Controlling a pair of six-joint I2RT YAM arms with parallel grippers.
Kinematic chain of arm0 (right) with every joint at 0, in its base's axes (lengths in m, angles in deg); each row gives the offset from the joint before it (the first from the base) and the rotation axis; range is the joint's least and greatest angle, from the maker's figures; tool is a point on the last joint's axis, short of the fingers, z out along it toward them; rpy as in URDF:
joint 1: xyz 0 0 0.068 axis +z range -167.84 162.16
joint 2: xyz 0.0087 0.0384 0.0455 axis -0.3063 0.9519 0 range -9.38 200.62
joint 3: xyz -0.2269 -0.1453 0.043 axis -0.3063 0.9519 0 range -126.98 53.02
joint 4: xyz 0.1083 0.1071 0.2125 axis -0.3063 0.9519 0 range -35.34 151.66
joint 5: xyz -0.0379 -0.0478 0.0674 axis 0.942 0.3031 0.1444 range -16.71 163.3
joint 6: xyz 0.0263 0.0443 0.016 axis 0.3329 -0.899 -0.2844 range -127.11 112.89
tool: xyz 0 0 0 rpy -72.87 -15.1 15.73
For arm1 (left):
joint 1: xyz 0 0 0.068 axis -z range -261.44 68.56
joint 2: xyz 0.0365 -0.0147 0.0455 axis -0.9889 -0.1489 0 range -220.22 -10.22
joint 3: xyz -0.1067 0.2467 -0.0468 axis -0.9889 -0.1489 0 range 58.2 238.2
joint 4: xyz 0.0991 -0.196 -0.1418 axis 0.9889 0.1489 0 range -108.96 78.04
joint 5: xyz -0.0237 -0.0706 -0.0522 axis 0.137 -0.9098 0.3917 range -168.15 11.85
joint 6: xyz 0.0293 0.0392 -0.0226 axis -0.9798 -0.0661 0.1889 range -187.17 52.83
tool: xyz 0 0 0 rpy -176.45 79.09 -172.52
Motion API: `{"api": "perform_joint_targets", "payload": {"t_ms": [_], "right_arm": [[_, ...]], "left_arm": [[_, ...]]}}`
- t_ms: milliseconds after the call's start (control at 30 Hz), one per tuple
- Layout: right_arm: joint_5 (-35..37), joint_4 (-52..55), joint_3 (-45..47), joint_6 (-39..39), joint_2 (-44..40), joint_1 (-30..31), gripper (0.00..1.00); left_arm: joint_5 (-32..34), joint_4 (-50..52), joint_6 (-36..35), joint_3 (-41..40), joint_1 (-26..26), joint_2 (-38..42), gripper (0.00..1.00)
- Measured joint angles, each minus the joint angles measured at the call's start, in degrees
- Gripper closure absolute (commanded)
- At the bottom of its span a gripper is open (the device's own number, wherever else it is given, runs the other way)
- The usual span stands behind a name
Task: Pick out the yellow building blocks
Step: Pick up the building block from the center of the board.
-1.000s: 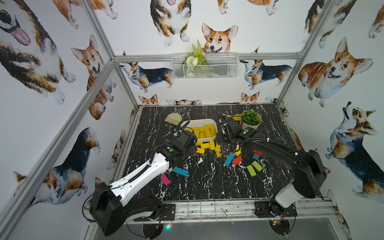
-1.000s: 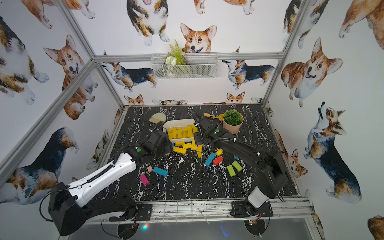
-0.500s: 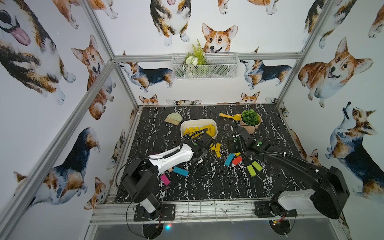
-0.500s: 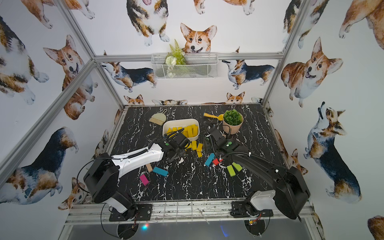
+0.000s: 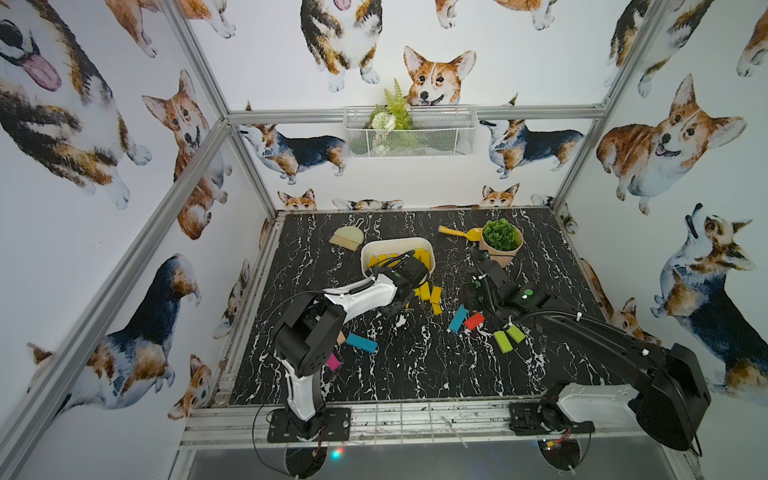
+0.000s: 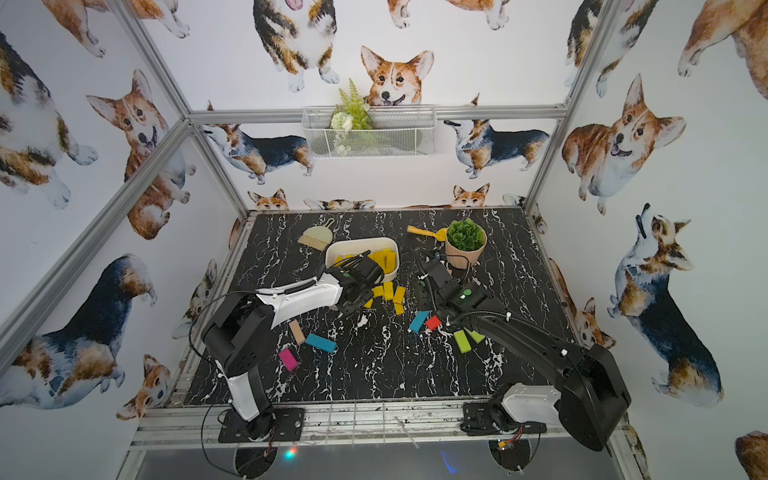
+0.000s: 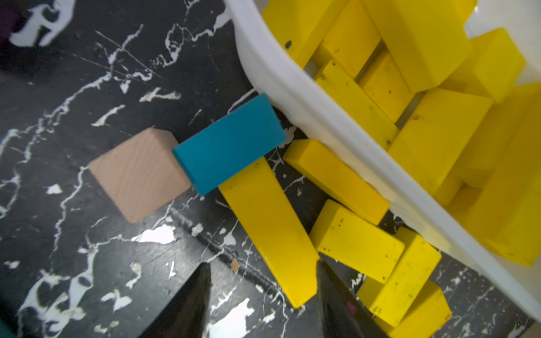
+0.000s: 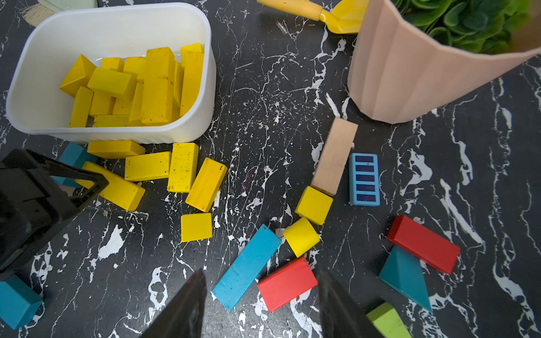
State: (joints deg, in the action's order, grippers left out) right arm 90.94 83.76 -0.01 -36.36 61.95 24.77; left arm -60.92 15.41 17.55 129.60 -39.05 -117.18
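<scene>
Many yellow building blocks (image 8: 158, 85) lie piled in the white bin (image 8: 209, 44). Several more lie loose on the table in front of it (image 8: 183, 166), plus a cube (image 8: 196, 226) and a cylinder (image 8: 301, 237). My left gripper (image 7: 262, 263) is down among them (image 5: 399, 301), open, with the end of one yellow bar (image 7: 269, 219) between its fingers. One finger touches the bar's edge and the other stands apart. My right gripper (image 8: 261, 272) hangs open and empty above a blue bar (image 8: 246, 266) and a red block (image 8: 287, 284).
A teal block (image 7: 228, 146) and a plain wooden cube (image 7: 137, 175) lie against the yellow bar by the bin wall. The plant pot (image 5: 500, 245), yellow scoop (image 5: 457, 232) and brush (image 5: 347, 237) stand at the back. Lime-green bars (image 5: 503, 340) and more coloured blocks lie nearer the front.
My left gripper has moved from beside the bin down onto the loose yellow blocks in front of it. My right gripper has drawn back from the bin toward the coloured blocks.
</scene>
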Motion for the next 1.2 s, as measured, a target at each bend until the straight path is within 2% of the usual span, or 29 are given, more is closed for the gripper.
{"api": "perform_joint_targets", "payload": {"t_ms": [267,567,667,967,1200], "right_arm": [[1.88,0.92,0.26,-0.15,-1.07,0.0,0.38],[3.19,2.16,0.59,-0.13,-2.93,0.0,0.38],[3.23,2.29,0.96,-0.15,-3.48,0.0,0.38],[3.26,2.4,1.53,-0.2,-4.39,0.0,0.38],[3.23,2.54,1.64,-0.22,-4.63,0.0,0.38]], "left_arm": [[0.7,4.92,5.81,5.62,-0.39,-4.92,0.41],[1.46,8.24,8.33,7.89,-0.76,-8.55,0.44],[1.46,9.18,8.48,8.5,-0.83,-9.14,0.5],[2.19,7.32,8.26,4.52,-0.28,-6.95,0.78],[2.73,6.05,5.14,-1.36,0.9,-2.01,0.84]]}}
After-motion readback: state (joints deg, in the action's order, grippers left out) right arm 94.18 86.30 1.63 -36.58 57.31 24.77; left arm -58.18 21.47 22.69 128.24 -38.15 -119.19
